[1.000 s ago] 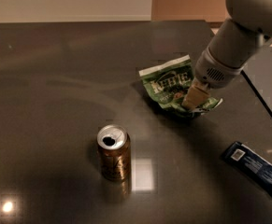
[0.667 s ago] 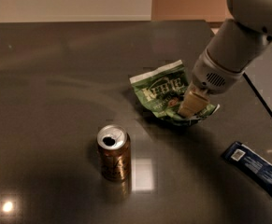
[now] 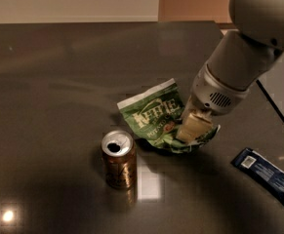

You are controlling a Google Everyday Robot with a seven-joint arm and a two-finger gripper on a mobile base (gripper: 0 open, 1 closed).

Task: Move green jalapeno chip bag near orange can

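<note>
The green jalapeno chip bag (image 3: pixel 153 115) with white "Kettle" lettering lies tilted on the dark table, its left end just right of and behind the orange can (image 3: pixel 118 161). The can stands upright, its silver top showing the dark drinking hole. My gripper (image 3: pixel 193 127) reaches down from the upper right on a thick white arm and is shut on the bag's right end, which is crumpled around the pale fingers. The bag's lower left edge is very close to the can; I cannot tell if they touch.
A dark blue flat packet (image 3: pixel 269 176) lies at the right, near the table's right edge (image 3: pixel 278 111). The dark glossy table (image 3: pixel 58 82) stretches to the left and back, where a pale wall stands.
My gripper has dragged the chip bag left and toward the front, from the right middle of the table to close beside the can. The can and blue packet have not moved.
</note>
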